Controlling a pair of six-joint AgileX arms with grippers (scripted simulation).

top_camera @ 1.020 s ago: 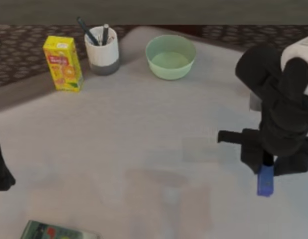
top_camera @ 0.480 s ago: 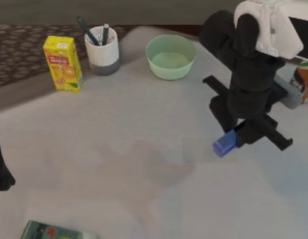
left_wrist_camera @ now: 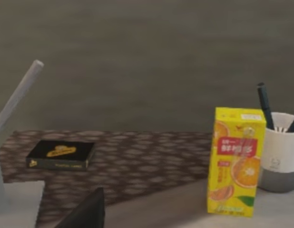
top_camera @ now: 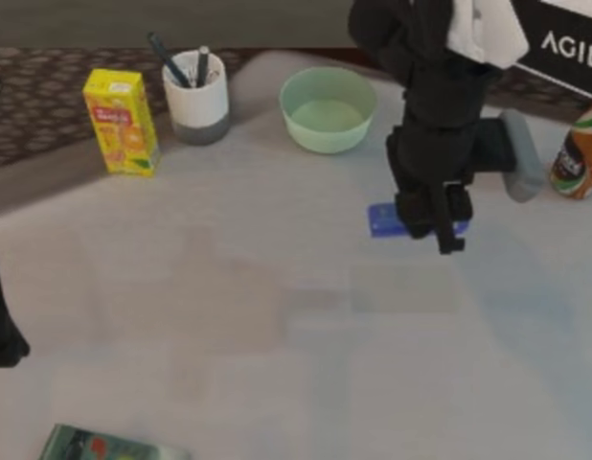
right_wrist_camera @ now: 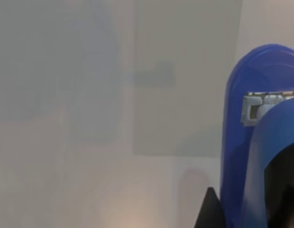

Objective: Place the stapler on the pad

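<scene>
A: Any txt readable?
B: "AGIL", white letters on the right arm's black panel [top_camera: 562, 46], far right.
A: Yellow juice carton [top_camera: 121, 121]? Black box [left_wrist_camera: 60, 155]?
B: Both have print: 鲜橙多 on the carton, the box's too small to read.

Blue stapler [top_camera: 384, 219] in black right gripper [top_camera: 432, 218] — pale grey pad [top_camera: 403, 287] on near-matching table [top_camera: 181, 316]. Yellow carton [top_camera: 121, 121] with orange print, mint-green bowl [top_camera: 328, 108], white-and-grey cup [top_camera: 196, 98] — dark pens.
</scene>
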